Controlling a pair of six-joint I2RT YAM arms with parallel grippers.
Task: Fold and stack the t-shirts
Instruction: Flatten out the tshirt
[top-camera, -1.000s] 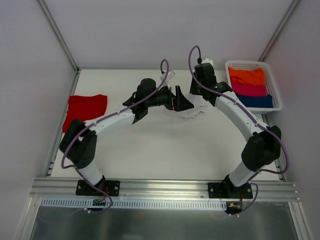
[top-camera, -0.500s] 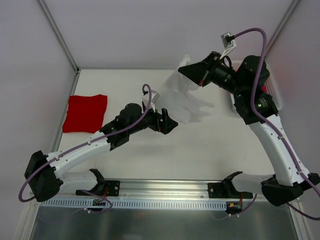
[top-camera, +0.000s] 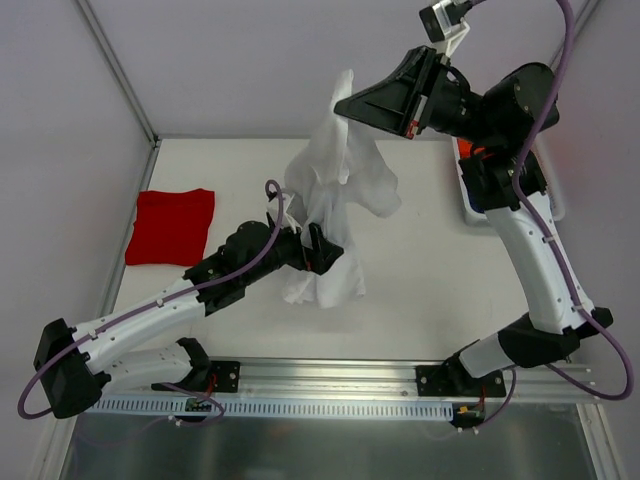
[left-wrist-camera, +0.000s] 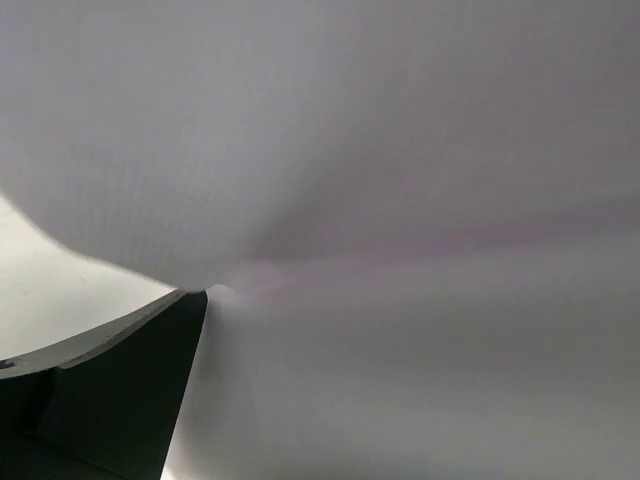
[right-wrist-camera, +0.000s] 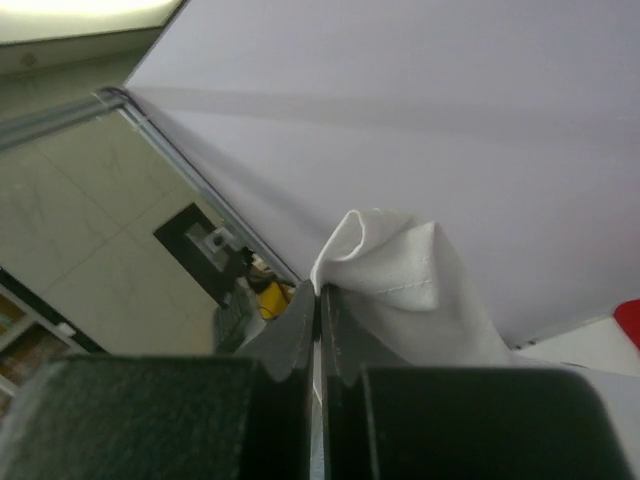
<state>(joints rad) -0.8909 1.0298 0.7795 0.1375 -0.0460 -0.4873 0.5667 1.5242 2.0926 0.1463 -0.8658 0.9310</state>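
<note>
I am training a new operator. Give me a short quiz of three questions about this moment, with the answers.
1. True or false: the left end effector is shut on the white t-shirt.
2. Which one holds the white t-shirt up in the air? A) left end effector B) right end effector
3. Fill in: the folded t-shirt at the left edge of the table is ___.
Key: 1 false (it is open); 2 B; 3 red.

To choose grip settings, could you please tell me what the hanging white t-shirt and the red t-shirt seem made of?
White t-shirt: thin, soft matte cloth, probably cotton; it drapes in limp folds with a stitched hem. Red t-shirt: matte cloth too, lying folded flat; fibre unclear.
</note>
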